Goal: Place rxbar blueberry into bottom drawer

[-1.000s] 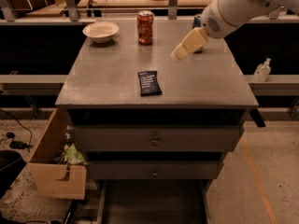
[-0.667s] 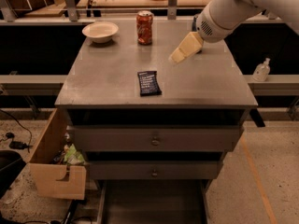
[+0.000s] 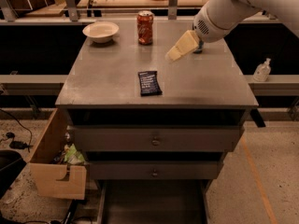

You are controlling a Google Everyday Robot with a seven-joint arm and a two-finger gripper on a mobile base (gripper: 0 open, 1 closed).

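Tool (image 3: 172, 56) hangs above the desk (image 3: 93, 80) — clenched or released, can't tell — rxbar blueberry (image 3: 149, 83) near, left of it.

The flat, dark-wrapped snack bar (image 3: 149, 83) with white print lies on the counter (image 3: 107, 78), forward and left of the claw (image 3: 180, 49) hanging over the back right. The bottom drawer (image 3: 152, 203) stands open, dark inside, well below the claw.
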